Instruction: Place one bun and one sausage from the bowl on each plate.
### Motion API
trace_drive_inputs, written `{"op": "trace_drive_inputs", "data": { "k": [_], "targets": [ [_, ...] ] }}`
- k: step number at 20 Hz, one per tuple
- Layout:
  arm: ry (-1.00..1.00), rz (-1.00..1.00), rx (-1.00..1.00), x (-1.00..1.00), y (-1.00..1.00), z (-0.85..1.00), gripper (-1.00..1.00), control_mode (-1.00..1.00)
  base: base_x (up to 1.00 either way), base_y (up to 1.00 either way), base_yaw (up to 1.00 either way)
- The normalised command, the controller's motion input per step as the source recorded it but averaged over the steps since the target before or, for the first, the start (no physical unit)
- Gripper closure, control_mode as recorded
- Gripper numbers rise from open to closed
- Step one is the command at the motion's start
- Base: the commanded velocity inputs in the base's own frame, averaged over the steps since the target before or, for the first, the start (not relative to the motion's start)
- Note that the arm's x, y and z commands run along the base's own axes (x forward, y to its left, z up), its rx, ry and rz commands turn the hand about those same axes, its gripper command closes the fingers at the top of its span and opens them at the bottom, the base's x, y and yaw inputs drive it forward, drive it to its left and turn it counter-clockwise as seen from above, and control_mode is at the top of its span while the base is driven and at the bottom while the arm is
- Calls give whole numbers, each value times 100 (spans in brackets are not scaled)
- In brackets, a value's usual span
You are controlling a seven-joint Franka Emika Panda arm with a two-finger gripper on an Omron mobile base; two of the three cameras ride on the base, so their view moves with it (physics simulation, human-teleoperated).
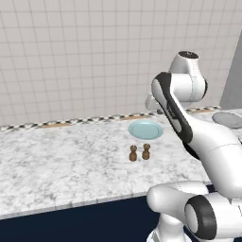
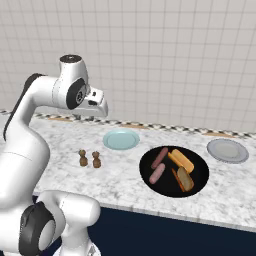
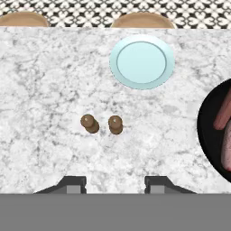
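The black bowl [image 2: 197,186] sits on the marble counter and holds two sausages [image 2: 159,157] on its left and two buns [image 2: 181,160] on its right. The light blue plate [image 2: 121,139] lies left of the bowl, bare. The grey plate [image 2: 227,150] lies to the bowl's right, also bare. In the hand view my gripper [image 3: 116,185] looks straight down at the counter, open, with nothing between its fingers. The blue plate [image 3: 142,62] is ahead of it, and the bowl [image 3: 208,135] with a sausage [image 3: 223,113] shows at the right edge.
Two small brown shakers [image 3: 90,123] [image 3: 115,124] stand side by side on the counter, between my gripper and the blue plate. A tiled wall runs behind the counter. The front edge of the counter [image 1: 71,204] is near the base.
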Motion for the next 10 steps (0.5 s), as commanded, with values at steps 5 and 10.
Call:
{"op": "trace_drive_inputs", "data": {
  "k": [5, 10],
  "targets": [
    [0, -1, 4, 14, -61, -29, -100, -100, 0, 0, 0],
    [0, 0, 0, 5, -100, -51, -100, -100, 0, 0, 0]
  ]
}}
